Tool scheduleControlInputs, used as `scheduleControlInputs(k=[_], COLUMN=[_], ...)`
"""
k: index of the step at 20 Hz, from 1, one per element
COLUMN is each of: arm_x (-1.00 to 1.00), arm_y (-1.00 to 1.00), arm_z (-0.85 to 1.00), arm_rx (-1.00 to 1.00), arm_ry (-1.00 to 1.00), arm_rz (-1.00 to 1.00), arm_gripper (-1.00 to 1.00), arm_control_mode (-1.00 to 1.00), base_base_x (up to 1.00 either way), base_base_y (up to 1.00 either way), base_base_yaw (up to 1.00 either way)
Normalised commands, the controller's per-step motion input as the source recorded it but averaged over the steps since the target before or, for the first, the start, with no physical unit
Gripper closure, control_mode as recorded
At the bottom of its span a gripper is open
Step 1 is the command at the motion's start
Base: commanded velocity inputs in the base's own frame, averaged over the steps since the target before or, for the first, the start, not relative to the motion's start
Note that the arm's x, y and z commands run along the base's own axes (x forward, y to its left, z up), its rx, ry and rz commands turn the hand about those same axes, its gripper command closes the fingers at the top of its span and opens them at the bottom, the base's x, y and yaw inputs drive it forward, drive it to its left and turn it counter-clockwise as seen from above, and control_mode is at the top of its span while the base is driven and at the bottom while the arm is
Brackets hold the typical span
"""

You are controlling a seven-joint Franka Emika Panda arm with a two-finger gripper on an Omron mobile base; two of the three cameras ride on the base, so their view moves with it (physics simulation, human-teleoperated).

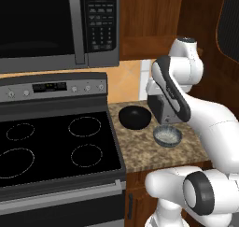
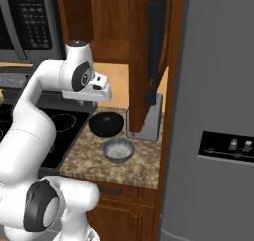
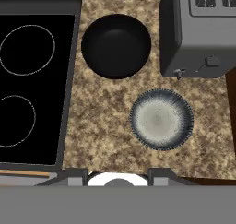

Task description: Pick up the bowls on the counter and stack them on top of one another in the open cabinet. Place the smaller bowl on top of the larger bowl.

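Sitting side by side on the brown-and-tan speckled granite worktop (image 3: 106, 126) are the glossy black round deep bowl (image 3: 116, 45) and the smaller shallow grey-blue bowl with a pale speckled inside (image 3: 161, 119), near each other but apart. The hand view looks straight down on them, with the black glass stovetop (image 3: 32, 80) to one side and a grey toaster (image 3: 198, 32) just beside the black bowl. The right base view adds the reddish-brown wooden wall cabinet (image 2: 111, 22) above the worktop and a grey refrigerator (image 2: 213, 111). The left base view brings in the dark grey microwave (image 1: 56, 25). The gripper (image 3: 118, 174) hangs well above the worktop holding nothing; whether its jaws are spread or closed I cannot tell.
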Motion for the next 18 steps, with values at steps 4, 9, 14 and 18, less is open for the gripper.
scheduleControlInputs(k=[4,9,14,18], arm_x=[0.02,-0.06,-0.37,-0.11], arm_y=[0.00,-0.22,-0.89,-0.71], arm_z=[-0.07,-0.47,-0.91,-1.00], arm_rx=[0.00,0.01,0.13,0.14], arm_ry=[0.12,0.09,0.09,0.19], arm_rz=[0.00,-0.11,-0.50,-0.65], arm_gripper=[-1.00,-1.00,-1.00,-1.00], arm_control_mode=[-1.00,-1.00,-1.00,-1.00], base_base_x=[0.00,0.00,0.00,0.00], base_base_y=[0.00,0.00,0.00,0.00], base_base_yaw=[0.00,0.00,0.00,0.00])
